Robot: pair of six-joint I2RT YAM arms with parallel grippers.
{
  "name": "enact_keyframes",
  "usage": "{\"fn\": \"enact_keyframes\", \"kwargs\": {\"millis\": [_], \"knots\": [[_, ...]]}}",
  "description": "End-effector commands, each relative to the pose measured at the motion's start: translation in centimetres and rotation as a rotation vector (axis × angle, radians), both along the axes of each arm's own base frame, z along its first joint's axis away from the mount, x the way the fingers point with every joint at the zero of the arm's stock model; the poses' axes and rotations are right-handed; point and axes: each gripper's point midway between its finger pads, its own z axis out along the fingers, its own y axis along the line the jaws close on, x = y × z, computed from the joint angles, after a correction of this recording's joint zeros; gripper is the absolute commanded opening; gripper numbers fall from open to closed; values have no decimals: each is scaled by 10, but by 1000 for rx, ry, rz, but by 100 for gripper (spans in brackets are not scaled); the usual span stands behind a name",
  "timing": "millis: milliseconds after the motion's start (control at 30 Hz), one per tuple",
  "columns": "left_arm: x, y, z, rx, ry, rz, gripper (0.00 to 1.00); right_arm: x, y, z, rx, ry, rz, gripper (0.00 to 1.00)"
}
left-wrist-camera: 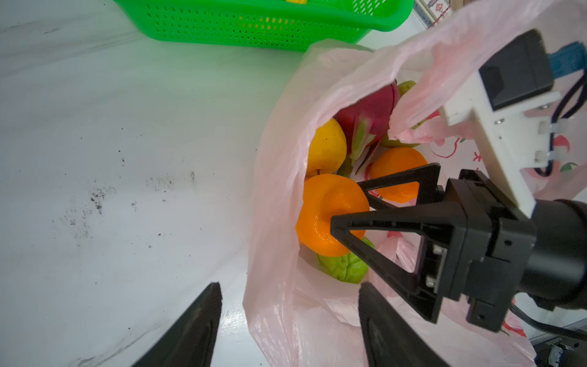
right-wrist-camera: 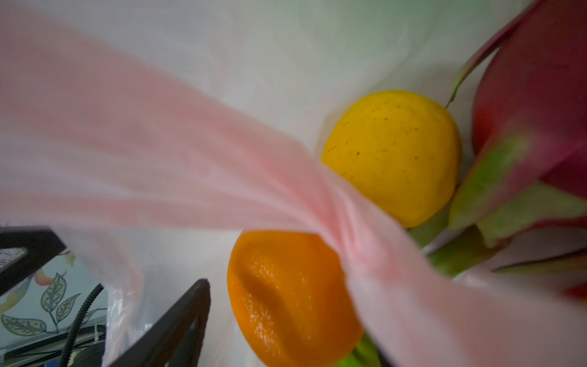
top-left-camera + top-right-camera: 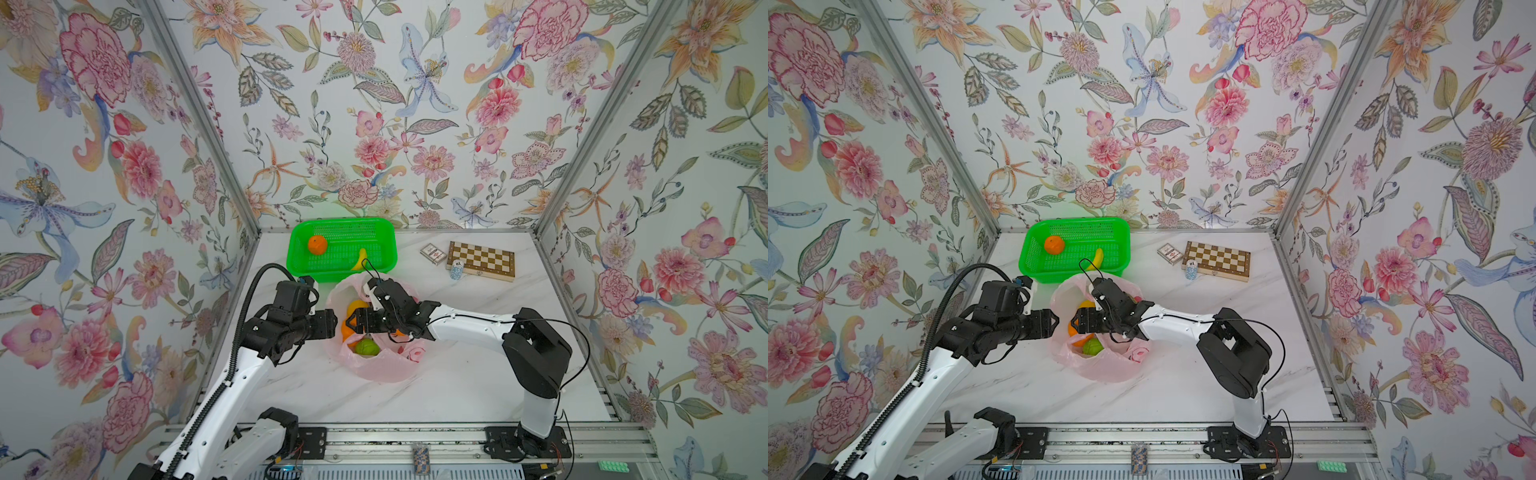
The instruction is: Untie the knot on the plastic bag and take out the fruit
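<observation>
Plastic bag [image 3: 376,372] — on the table [image 3: 457,382], mouth open, just before the green basket [image 3: 340,222]. Fruit [image 1: 365,120] inside. Your right gripper [image 1: 346,205] — jaws spread, tips at an orange [image 1: 320,222]. Left gripper [image 1: 289,286]: jaws apart, straddling the bag's rim.

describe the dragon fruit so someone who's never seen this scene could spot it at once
Find the green basket at the back of the white table; the open pink plastic bag sits just in front of it. Inside the bag, seen from the left wrist camera, the dragon fruit lies next to the yellow fruit. It alone is deep red-magenta with green-tipped scales.
</observation>
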Motion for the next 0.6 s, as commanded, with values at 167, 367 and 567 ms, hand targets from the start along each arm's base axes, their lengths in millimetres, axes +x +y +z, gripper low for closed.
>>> {"fn": "enact_keyframes", "kwargs": {"millis": [167,367,567], "knots": [[4,2,0,0,-36,22,71,-3,19,-17,35,74,42,70],[7,1,3,-5,-52,20,72,0,16,-16,42,72,28,48],[11,-5,11,-26,-92,-12,72,4,8,1,93,47,-5,32]]}}
